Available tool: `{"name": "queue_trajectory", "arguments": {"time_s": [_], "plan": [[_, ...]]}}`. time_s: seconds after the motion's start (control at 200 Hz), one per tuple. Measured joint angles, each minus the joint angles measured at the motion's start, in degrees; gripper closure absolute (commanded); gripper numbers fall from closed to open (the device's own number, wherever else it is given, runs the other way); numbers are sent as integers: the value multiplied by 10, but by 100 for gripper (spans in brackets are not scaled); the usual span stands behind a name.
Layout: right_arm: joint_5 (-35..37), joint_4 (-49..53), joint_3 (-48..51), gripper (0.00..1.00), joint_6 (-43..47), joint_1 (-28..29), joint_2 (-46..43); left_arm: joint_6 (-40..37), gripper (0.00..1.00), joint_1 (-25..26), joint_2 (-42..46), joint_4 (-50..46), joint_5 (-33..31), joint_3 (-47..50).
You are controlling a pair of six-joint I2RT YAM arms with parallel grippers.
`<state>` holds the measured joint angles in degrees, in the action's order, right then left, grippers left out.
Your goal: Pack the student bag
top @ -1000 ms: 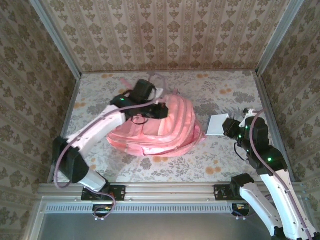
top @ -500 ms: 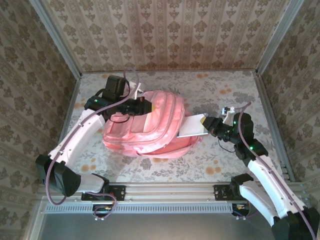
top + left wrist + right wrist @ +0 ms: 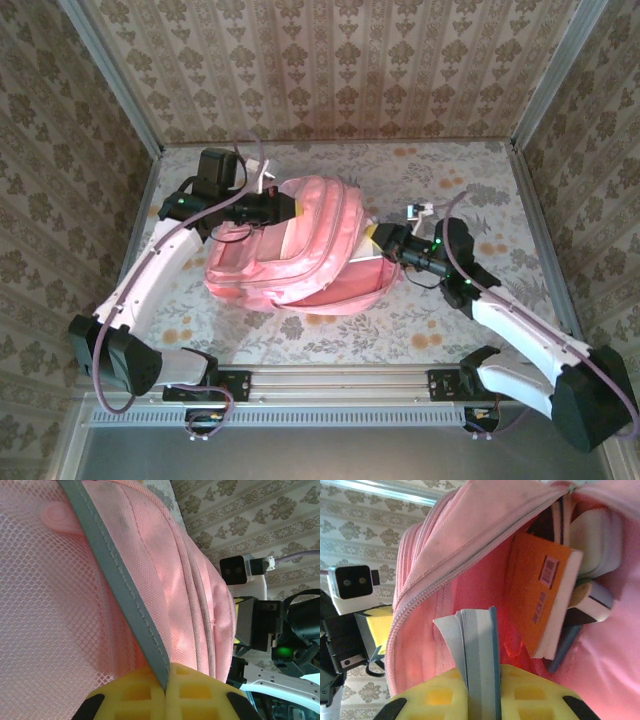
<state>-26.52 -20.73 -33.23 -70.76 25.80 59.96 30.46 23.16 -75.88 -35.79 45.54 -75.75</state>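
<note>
The bag point(image 3: 300, 250) lies in the middle of the bench point(image 3: 450, 180), its open mouth turned toward 3 o'clock. The left claw point(image 3: 285, 208) sits at the bag's 11 o'clock corner, closed tight on a grey band point(image 3: 115, 580) that runs across the pink mesh, probably a trim strip, though the close view is too tight to be sure. The right claw point(image 3: 380, 238) is at the mouth, pinching a thin book point(image 3: 477, 650) with a blue-grey cover flat between its yellow pads.

1 second ago that book was held out at 3 o'clock, right beside the bag. Half a second ago its edge was just reaching the fabric. Now its leading edge is past the zip line and into the pink lining. Over the same second the left arm drew back toward 10 o'clock, taking the upper flap with it, so the mouth gapes wider.

Inside, an orange book point(image 3: 535, 595) already stands at 2 o'clock of the thin one, with pale and dark items behind it. So packing looks well under way: the book is entering but not yet released, and it should slide in beside the orange one if the flap is held up
</note>
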Motion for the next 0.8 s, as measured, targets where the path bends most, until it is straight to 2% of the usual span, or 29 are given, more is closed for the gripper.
{"name": "queue_trajectory", "arguments": {"time_s": [0.33, 0.39, 0.465, 0.545, 0.675, 0.8], "plan": [[140, -89, -99, 92, -5, 121, 232, 19, 100, -18, 0, 7, 17, -1], [159, -100, -123, 79, -11, 139, 276, 21, 100, -23, 0, 11, 18, -2], [171, -103, -164, 51, -10, 161, 333, 24, 100, -27, -1, 18, 20, -4], [172, -103, -216, 35, 4, 183, 386, 30, 100, -31, -3, 23, 25, -5], [174, -94, -236, 17, 29, 195, 396, 36, 100, -44, -3, 29, 34, -5], [188, -36, -236, 9, 68, 193, 364, 41, 100, -54, -3, 37, 40, -3]]}}
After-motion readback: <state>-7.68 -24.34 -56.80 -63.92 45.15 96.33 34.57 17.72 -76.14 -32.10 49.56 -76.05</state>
